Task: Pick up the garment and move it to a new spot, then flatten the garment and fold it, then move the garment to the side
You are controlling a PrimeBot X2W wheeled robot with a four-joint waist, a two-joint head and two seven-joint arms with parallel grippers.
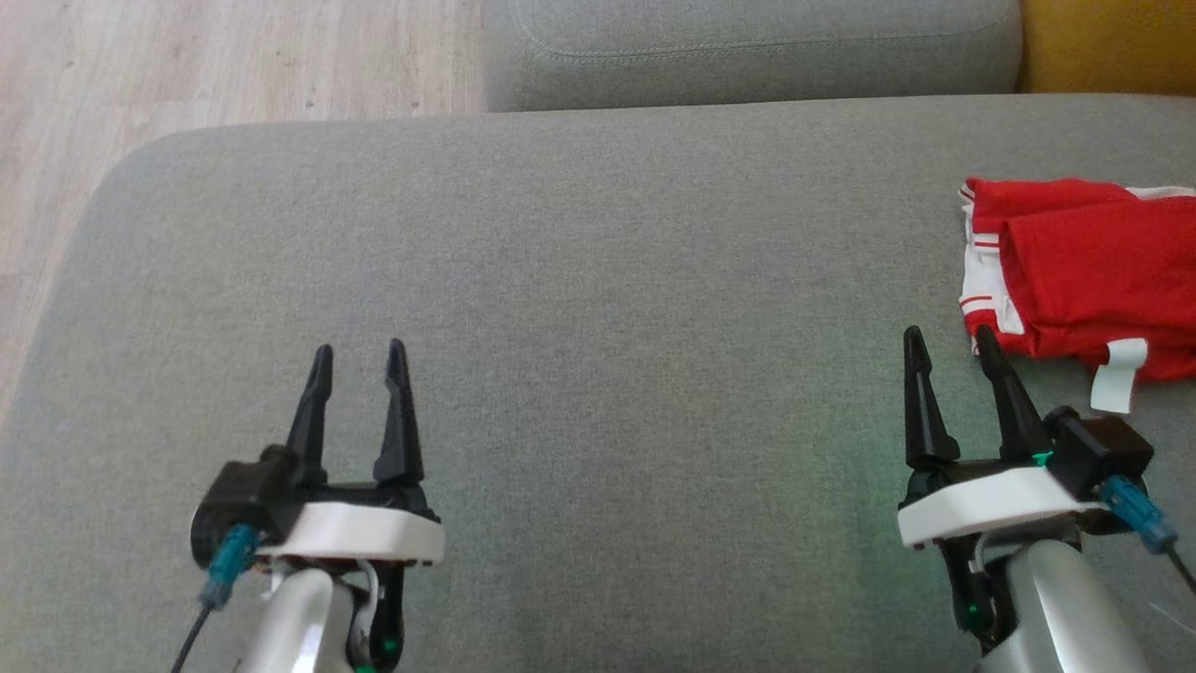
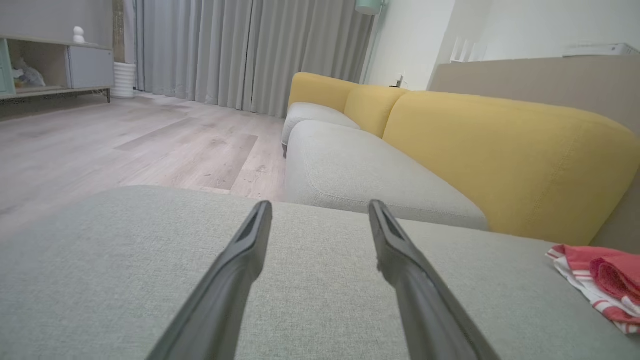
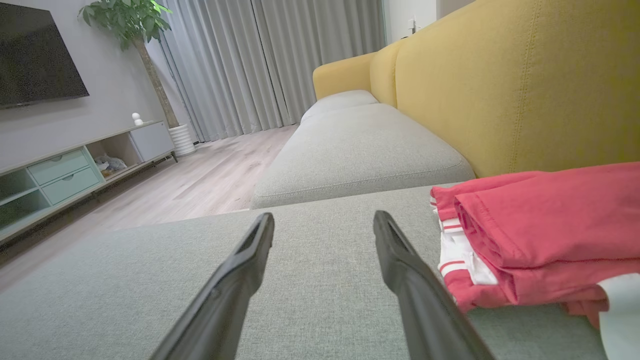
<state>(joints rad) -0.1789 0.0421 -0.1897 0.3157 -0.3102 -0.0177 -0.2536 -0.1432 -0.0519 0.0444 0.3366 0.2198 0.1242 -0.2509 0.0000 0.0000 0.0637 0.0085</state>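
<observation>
Head view: folded garment [image 1: 1093,271] cut off at rt edge (red, white trim).

The folded red garment [image 1: 1093,271] runs off the right edge in all three views.

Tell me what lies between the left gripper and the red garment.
In the head view, bare grey cushion, then the right gripper beside the garment.
</observation>
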